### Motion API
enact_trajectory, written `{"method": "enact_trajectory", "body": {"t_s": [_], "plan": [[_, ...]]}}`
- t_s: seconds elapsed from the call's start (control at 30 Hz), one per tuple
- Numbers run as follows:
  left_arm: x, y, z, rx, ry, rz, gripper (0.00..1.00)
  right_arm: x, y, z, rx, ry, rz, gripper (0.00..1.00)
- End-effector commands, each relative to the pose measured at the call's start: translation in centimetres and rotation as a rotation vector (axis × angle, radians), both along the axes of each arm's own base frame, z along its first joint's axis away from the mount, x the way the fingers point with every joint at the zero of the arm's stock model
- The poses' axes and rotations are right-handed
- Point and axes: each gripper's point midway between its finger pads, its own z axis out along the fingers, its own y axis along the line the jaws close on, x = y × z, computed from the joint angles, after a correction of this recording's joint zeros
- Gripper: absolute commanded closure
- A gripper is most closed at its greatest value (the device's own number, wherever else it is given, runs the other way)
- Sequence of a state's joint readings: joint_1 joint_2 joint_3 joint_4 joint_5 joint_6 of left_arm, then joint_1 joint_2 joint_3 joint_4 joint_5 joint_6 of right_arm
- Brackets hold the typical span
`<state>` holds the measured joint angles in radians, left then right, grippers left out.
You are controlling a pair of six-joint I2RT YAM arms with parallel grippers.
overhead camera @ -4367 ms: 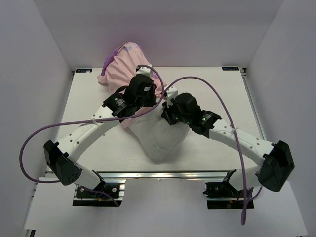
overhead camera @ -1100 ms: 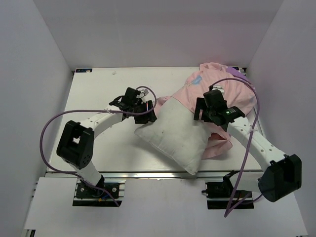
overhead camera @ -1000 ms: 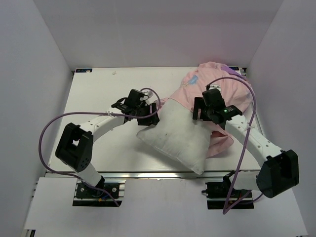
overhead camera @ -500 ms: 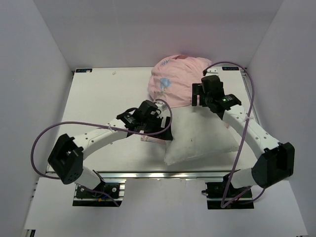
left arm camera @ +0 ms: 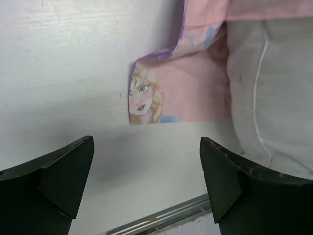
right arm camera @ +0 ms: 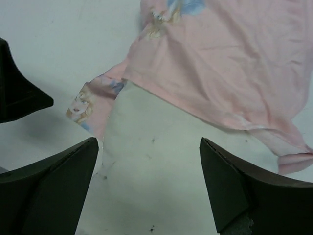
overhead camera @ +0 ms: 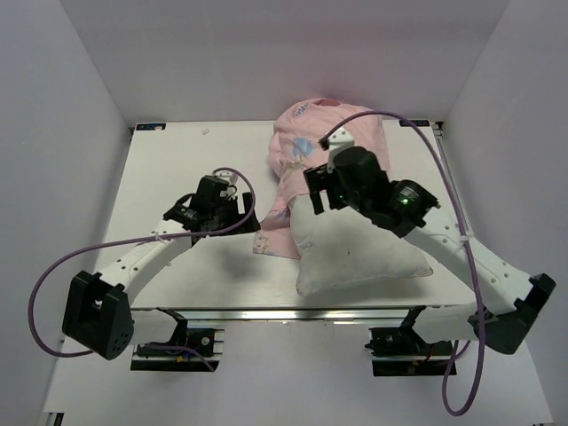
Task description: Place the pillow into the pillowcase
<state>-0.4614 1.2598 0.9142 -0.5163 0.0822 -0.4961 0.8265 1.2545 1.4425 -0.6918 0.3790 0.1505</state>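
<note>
Shows the pillow (overhead camera: 364,253) lying right of centre on the worktop (overhead camera: 169,169), with its far part sheathed in the pillowcase (overhead camera: 324,142) and its near part bare and white. Puts the long axis of the pillow roughly near-to-far, leaning a little rightward at the near end, with the mouth of the case cutting across it about midway. Leaves one loose corner of the case, the one with the princess face, flat on the worktop just left of the pillow.

Finds the left pincer (left arm camera: 146,142) released, fingers spread wide with nothing between them, hovering over bare worktop with that printed corner just ahead and slightly to the right. Finds the right pincer (right arm camera: 148,142) likewise released and empty, hanging above the line where pink hem meets white pillow, gripping neither.

Looks about half done. Calls for drawing the hem toward the near edge, along the long axis, until covering the bare end. Favours the left arm for the loose left corner, being much the nearer. Favours the right arm for the hem on top of the pillow, or for pinning the pillow during the pull. Risks dragging the whole pillow along with the case if pulling without a hold on it, and risks pinching pillow fabric together with the thin hem.
</note>
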Motion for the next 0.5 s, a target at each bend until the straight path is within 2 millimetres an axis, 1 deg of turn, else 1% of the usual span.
{"method": "enact_trajectory", "body": {"t_s": [0.0, 0.03, 0.1, 0.13, 0.2, 0.23, 0.27, 0.3, 0.33, 0.37, 0.4, 0.47], "plan": [[0.5, -1.2, 0.3, -0.03, -0.055, -0.06, 0.02, -2.4, 1.4, -3.8, -0.124, 0.122, 0.02, 0.11], [0.8, -1.2, 0.1, -0.027, -0.068, -0.058, 0.02, -2.3, 1.5, -5.4, -0.185, 0.138, -0.008, 0.11], [1.5, -1.3, -0.3, -0.041, -0.099, -0.057, 0.02, -3.1, 2.5, -6.9, -0.221, 0.171, -0.029, 0.11], [1.7, -1.3, -0.6, -0.043, -0.105, -0.078, 0.02, -3.2, 2.4, -8.3, -0.279, 0.198, -0.057, 0.11], [1.8, -2.0, -1.3, -0.06, -0.105, -0.114, 0.02, -4.0, 2.9, -9.8, -0.313, 0.228, -0.073, 0.11], [1.9, -2.1, -1.5, -0.053, -0.114, -0.135, 0.02, -4.3, 3.1, -11.0, -0.342, 0.252, -0.078, 0.11], [2.2, -2.3, -1.7, -0.056, -0.123, -0.137, 0.02, -4.7, 3.0, -12.0, -0.362, 0.273, -0.078, 0.11], [2.4, -2.4, -2.3, -0.045, -0.118, -0.152, 0.02, -4.7, 2.9, -12.8, -0.376, 0.281, -0.083, 0.1], [2.6, -2.3, -2.7, -0.037, -0.116, -0.152, 0.02, -4.7, 2.8, -13.4, -0.386, 0.279, -0.09, 0.11], [2.9, -2.5, -2.9, -0.041, -0.129, -0.155, 0.02, -4.6, 2.7, -14.5, -0.394, 0.276, -0.093, 0.11], [3.0, -2.7, -3.7, -0.034, -0.118, -0.172, 0.02, -4.5, 2.6, -15.2, -0.408, 0.273, -0.097, 0.11], [3.6, -3.1, -4.1, -0.04, -0.124, -0.185, 0.02, -4.2, 2.0, -16.4, -0.445, 0.271, -0.126, 0.11]]}}
